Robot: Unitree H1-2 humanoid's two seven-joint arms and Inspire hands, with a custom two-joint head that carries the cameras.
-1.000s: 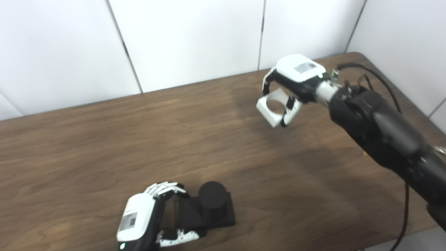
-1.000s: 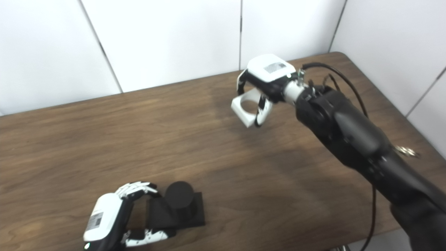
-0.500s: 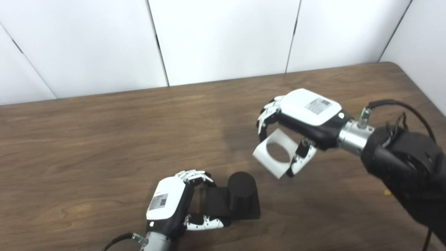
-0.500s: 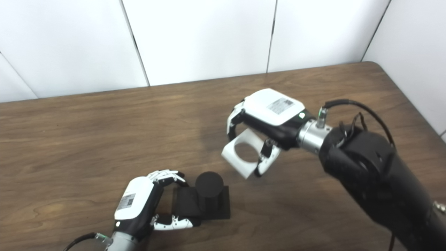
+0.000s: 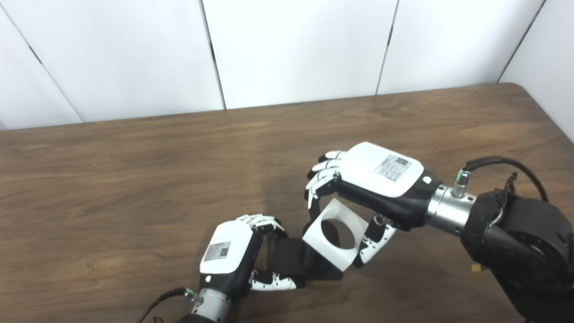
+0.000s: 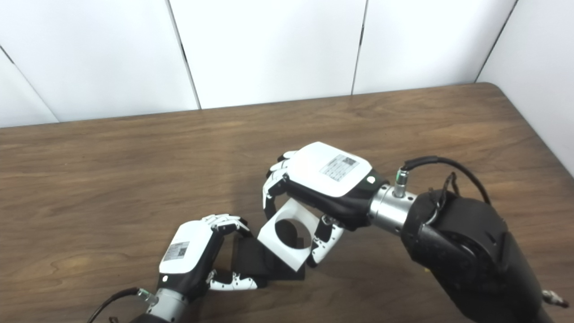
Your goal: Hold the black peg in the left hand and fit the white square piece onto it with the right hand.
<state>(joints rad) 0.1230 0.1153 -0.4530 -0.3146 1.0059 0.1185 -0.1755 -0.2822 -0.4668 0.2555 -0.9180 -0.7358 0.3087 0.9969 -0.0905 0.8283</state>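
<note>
White square piece [image 5: 332, 234] with round hole is gripped tilted by the right hand [image 5: 372, 186], directly over the black peg [image 6: 262, 262], covering its post. Left hand [image 5: 233, 255] clasps the peg's base at the near edge of the wooden table [image 5: 134, 179].

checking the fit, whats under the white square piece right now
The black peg shows dark through the hole of the white square piece, held by the right hand. The left hand grips its black base. Seating depth is hidden.
</note>
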